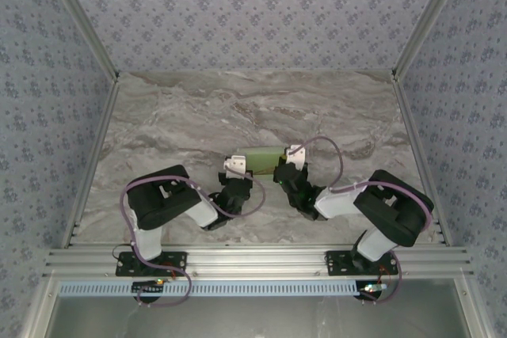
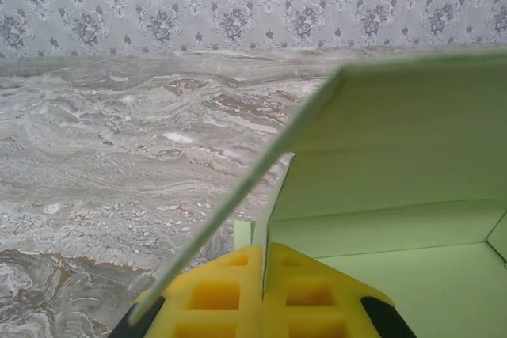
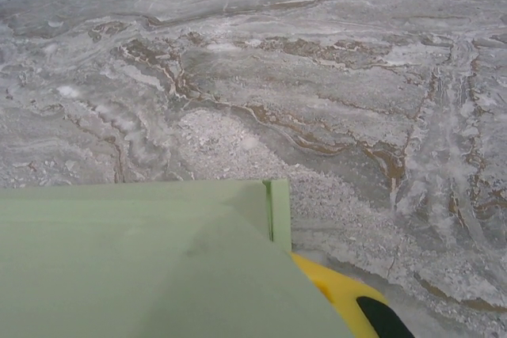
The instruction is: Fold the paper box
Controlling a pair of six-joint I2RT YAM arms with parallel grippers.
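Open tabletop (image 1: 238,108) beyond paper box (image 1: 264,156), walls (image 1: 238,5) on 3 sides

left arm (image 1: 162,203): elbow folded, reaching inward, jaws pinched tight | right arm (image 1: 388,207): mirrored, jaws pinched tight

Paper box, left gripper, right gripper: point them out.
paper box (image 1: 261,156): top external view, its green face.
left gripper (image 2: 261,263): left wrist view, between yellow fingertips.
right gripper (image 1: 280,168): top external view, fingertips at box.

Grey marble table (image 1: 238,108), floral-patterned grey walls (image 1: 253,5)
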